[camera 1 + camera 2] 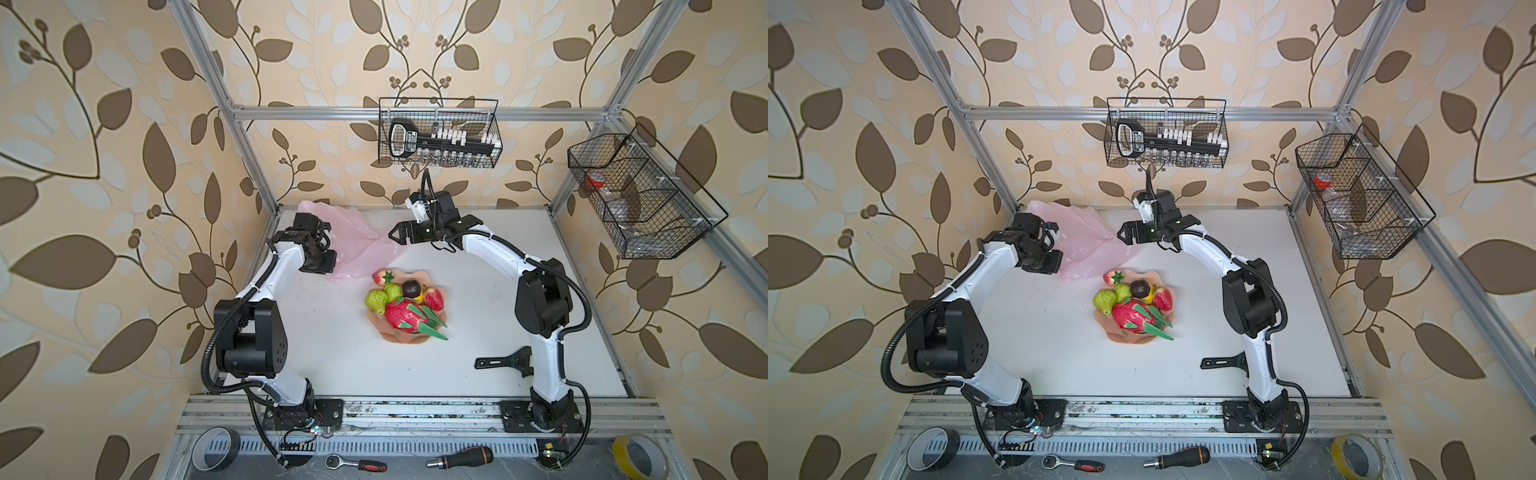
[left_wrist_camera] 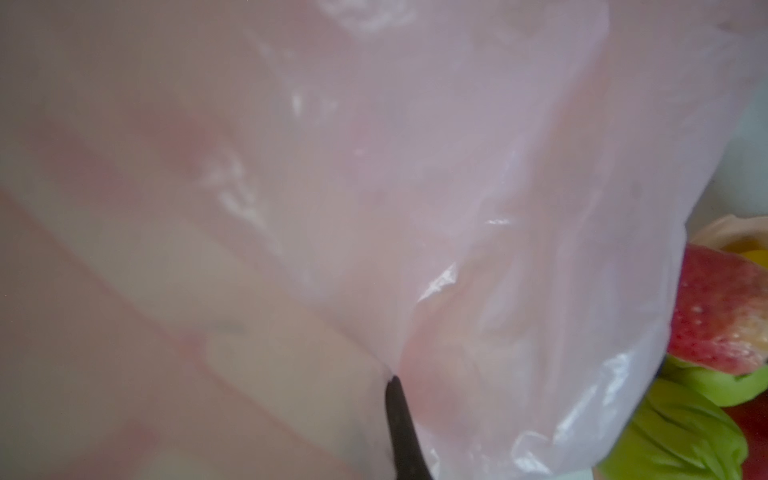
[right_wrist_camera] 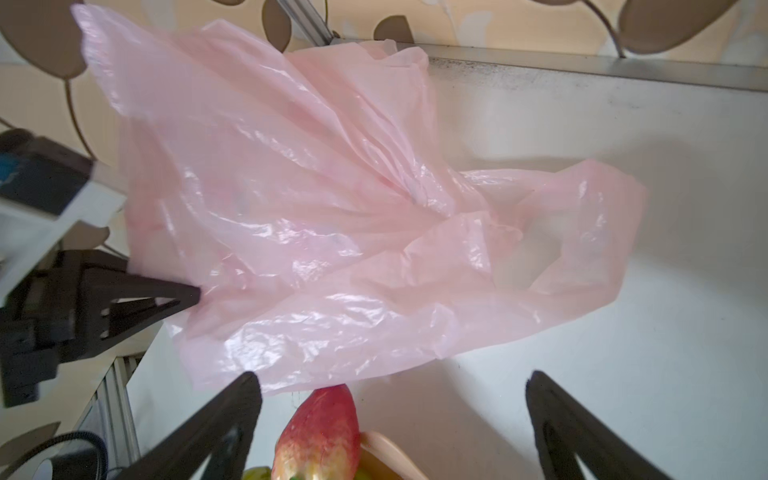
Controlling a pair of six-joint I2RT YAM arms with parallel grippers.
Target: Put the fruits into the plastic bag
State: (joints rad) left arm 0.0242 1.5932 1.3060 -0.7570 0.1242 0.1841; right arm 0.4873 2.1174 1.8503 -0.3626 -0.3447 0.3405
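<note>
Pale pink plastic bag (image 1: 357,245) hangs crumpled from the left jaws just behind the bowl (image 1: 405,337) that holds the fruits (image 1: 403,313). Left jaws are pinched tight on the bag's edge. Right jaws gape wide and empty beside the bag. Best bet: the right jaws catch a single layer of the opposite rim, then spread the mouth.

The plastic bag (image 1: 357,241) is translucent pale pink, the scalloped bowl (image 1: 409,339) peach-pink. The dragon fruit (image 1: 401,318) is pink-red with green scales; the pear (image 1: 375,300) green, the strawberry (image 1: 433,300) red, the ball (image 1: 411,287) dark purple. The wallpaper (image 1: 104,166) is beige with brown leaves.
</note>
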